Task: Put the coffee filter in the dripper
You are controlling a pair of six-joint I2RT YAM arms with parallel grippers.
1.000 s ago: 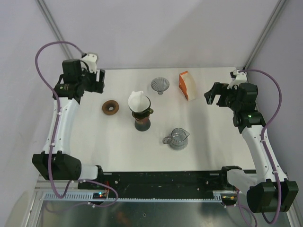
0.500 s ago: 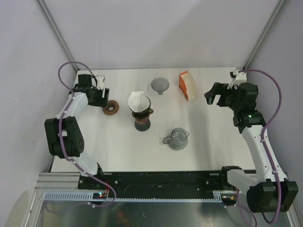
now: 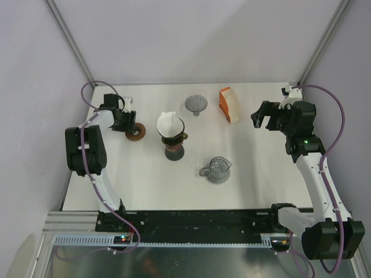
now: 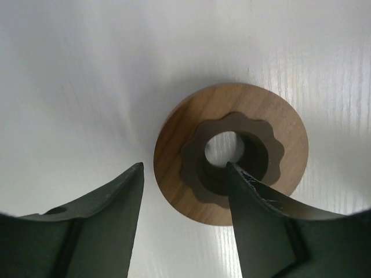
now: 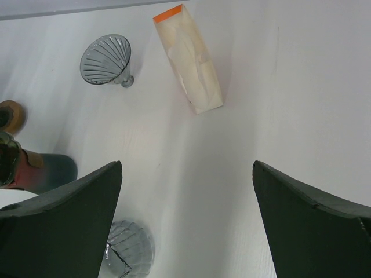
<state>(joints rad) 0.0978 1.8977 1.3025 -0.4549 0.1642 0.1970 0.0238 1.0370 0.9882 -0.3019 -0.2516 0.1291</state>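
nearest in the top view, low and a little right of centre, stood a glass server (image 3: 217, 169), touched by nothing. just behind it, at the centre of the frame, the white coffee filter (image 3: 167, 121) sat open in the mouth of a dark pot (image 3: 173, 147). whether a dripper part already held it there i could not tell, as the view was too small. left of the pot lay a wooden ring (image 3: 136, 132), and the left gripper (image 3: 123, 119) was down at it. in the wrist view its jaws were released and part way apart, one finger over the hole of the ring, the other outside the rim with the ring's wall between; nothing was grasped. the right gripper (image 3: 264, 119), at the right of the frame, was spread wide and empty, well apart from everything. farthest, at upper centre, the glass dripper (image 3: 196, 104) seemed to lie on its side, with the orange filter pack (image 3: 229, 105) near it.

the risks, as i judged them: a pinch on one side of the ring only could tilt it or let it slip out. the ring was near the pot, so a sideways swing of the left arm could hit the pot and throw out the light paper. the dripper, if on its side, could roll when touched.
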